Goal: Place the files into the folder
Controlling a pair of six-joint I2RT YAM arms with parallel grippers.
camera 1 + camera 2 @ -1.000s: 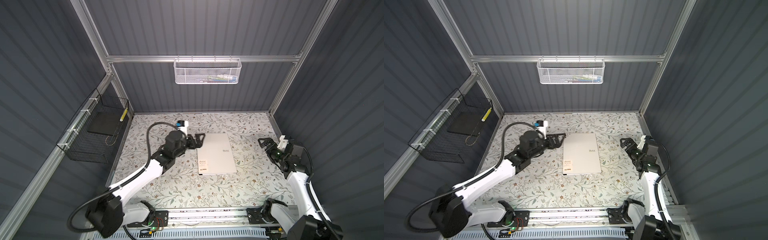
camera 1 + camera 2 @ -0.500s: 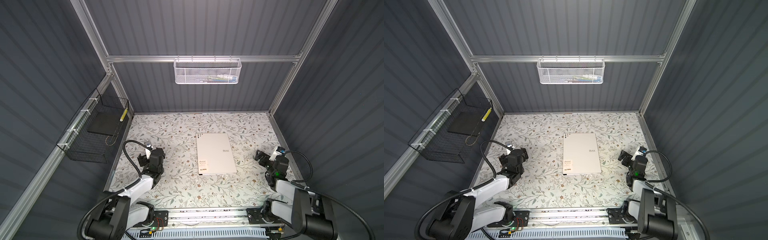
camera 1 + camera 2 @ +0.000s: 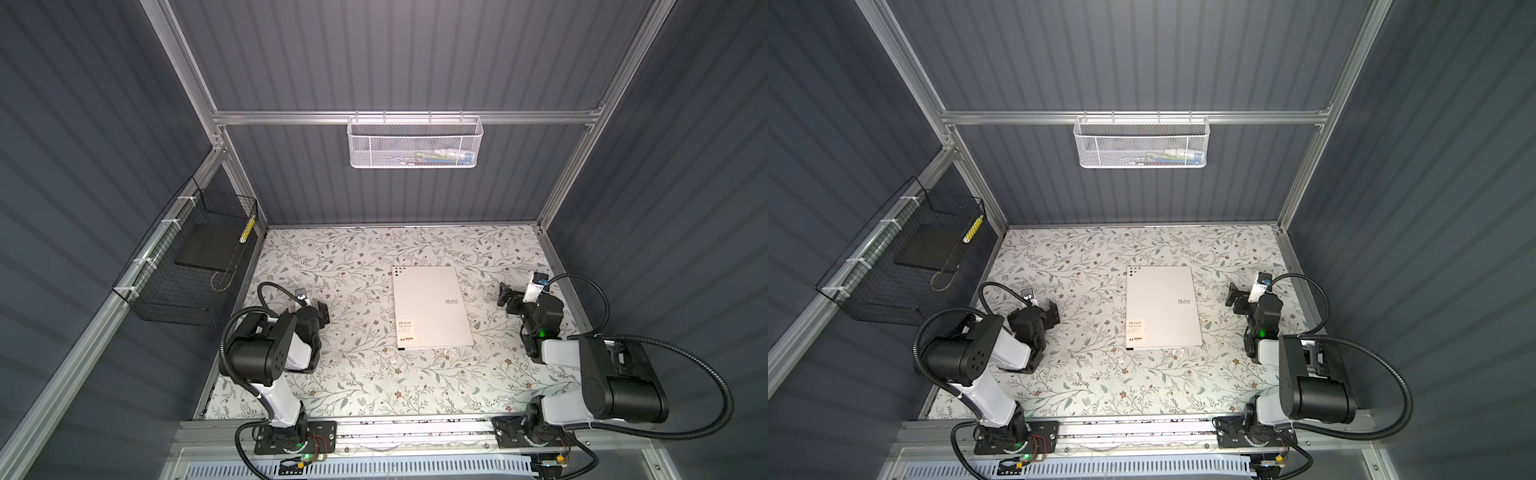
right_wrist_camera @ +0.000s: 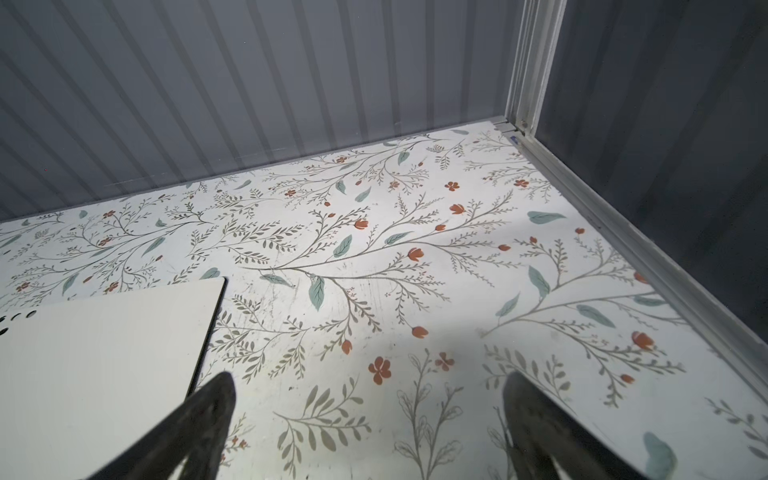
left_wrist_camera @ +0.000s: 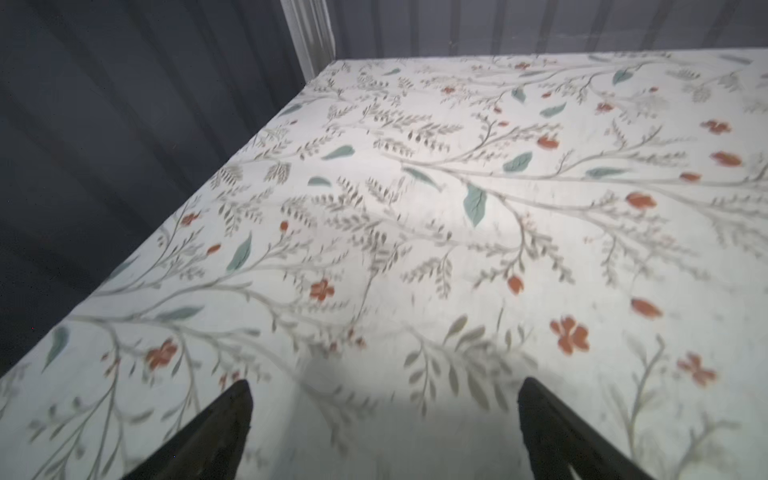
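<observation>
The folder [image 3: 432,306] lies closed and flat in the middle of the flowered counter [image 3: 353,374], pale cover up, with its dotted corner at the far left. The left hand [image 5: 384,386] sits low over the counter well to the folder's left, its fingers spread wide with nothing between them. The right hand [image 4: 369,378] is near the folder's right edge but apart from it, fingers likewise spread wide and holding nothing.
</observation>
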